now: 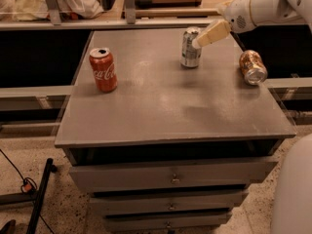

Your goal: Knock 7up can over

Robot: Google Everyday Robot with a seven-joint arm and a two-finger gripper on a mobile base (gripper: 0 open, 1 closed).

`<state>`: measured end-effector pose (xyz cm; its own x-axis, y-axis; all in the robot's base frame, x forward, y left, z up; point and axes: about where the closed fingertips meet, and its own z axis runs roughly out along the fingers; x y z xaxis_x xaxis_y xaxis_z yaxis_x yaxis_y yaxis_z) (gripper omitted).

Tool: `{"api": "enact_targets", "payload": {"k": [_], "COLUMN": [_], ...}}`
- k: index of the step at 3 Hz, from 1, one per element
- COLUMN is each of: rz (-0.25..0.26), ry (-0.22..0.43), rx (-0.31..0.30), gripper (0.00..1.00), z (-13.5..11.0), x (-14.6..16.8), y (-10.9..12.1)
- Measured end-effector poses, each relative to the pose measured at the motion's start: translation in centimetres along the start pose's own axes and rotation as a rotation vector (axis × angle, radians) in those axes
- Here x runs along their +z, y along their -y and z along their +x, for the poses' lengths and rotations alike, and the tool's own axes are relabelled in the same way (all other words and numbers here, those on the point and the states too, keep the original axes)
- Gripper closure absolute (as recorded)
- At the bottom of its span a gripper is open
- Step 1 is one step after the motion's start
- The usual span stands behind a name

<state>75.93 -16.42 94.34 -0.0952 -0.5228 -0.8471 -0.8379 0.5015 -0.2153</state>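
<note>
The gripper (199,43) reaches in from the upper right, its fingers (212,33) wide open, one showing as a pale wedge and the other partly hidden behind, gripping nothing; the tip overlaps the upper right side of the 7up can (190,53) in view, not touching it. That can stands upright, silvery with green markings, toward the back of the desk (161,108), between an upright Coca-Cola can (103,70) and an orange-brown can (252,67) lying on its side

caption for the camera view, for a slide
Gripper by the top of the upright 7up can on a grey cabinet
</note>
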Motion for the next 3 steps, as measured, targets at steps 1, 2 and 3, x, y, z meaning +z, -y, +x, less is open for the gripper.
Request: {"api": "enact_targets", "payload": {"k": [1,2,3], "rz": [-0.033,-0.055,-0.074], "ry": [0.074,0.156,0.211], "rx": [0.002,0.022,0.043], "gripper": [0.00,0.00,0.00], "z": [0.7,1.4,2.2], "x": [2.0,3.4,4.7], "y": [0.2,0.4,0.4]}}
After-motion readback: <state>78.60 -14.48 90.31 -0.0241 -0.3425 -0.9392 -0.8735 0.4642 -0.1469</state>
